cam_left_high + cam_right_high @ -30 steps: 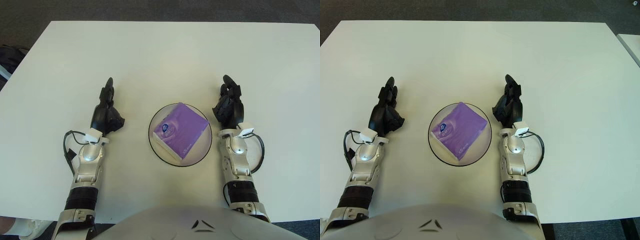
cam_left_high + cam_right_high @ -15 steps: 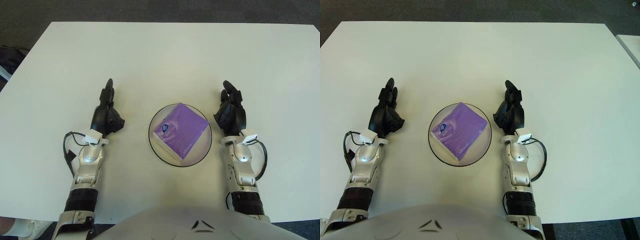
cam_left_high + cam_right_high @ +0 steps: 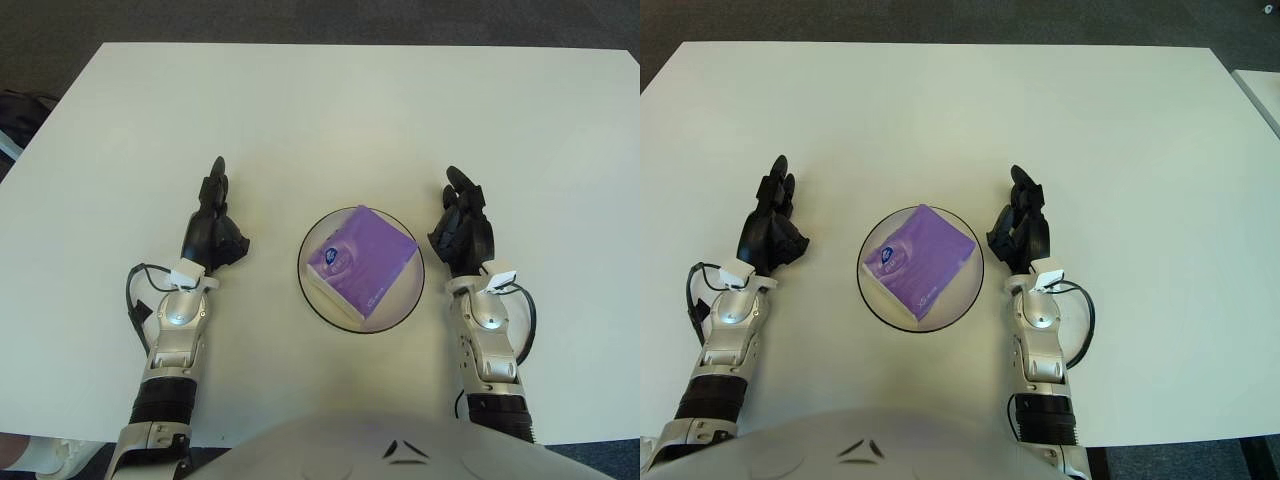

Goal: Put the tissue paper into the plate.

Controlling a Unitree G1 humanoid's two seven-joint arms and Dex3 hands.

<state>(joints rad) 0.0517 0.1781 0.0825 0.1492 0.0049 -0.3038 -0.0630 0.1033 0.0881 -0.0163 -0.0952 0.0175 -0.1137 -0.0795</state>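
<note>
On the white table (image 3: 320, 110) we list: a round plate (image 3: 402, 303) holding the purple tissue paper pack (image 3: 362, 260). Our right hand (image 3: 462, 225) sits just right of the plate, fingers loosely extended, holding nothing. Our left hand (image 3: 212, 225) sits well to its left, likewise empty.

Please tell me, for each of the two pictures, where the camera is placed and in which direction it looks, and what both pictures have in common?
Left eye view: on the robot's head, facing forward and down at the white table; shows the left hand, the right hand, both forearms and the chest edge at the bottom.
Right eye view: slightly to the right of the first, same direction; the same body parts appear shifted left.
Shared: both show the purple tissue pack lying in the plate between the two open hands.
</note>
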